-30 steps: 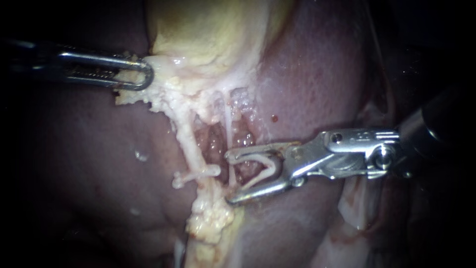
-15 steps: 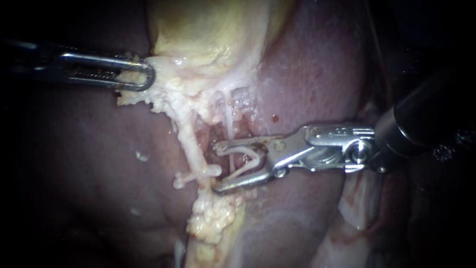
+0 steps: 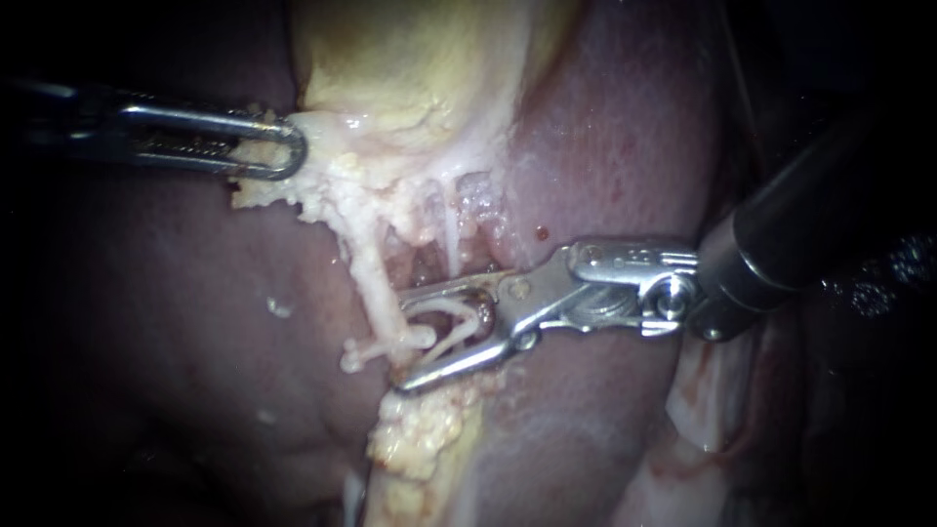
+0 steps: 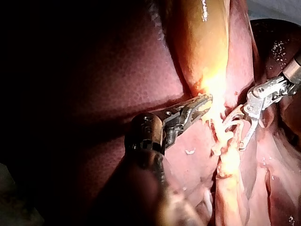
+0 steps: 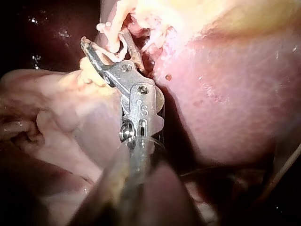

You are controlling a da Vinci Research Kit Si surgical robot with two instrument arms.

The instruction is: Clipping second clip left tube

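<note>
Two tools, left tool [image 3: 290, 152] clamped on lumpy tissue [image 3: 322, 195], right tool [image 3: 402, 342] agape (gripping white V-shaped clip [image 3: 454, 317]) at stringy tube [image 3: 376, 283].

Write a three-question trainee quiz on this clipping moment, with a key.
1. True or false: the left instrument has open jaws holding nothing.
2. What do the right instrument's jaws carry? A a needle; B a white clip; C nothing.
3. How many clips already sit across the left tube?
Key: 1 false, they are shut on pale tissue at the gallbladder's edge. 2 B. 3 one, the placed clip.
</note>
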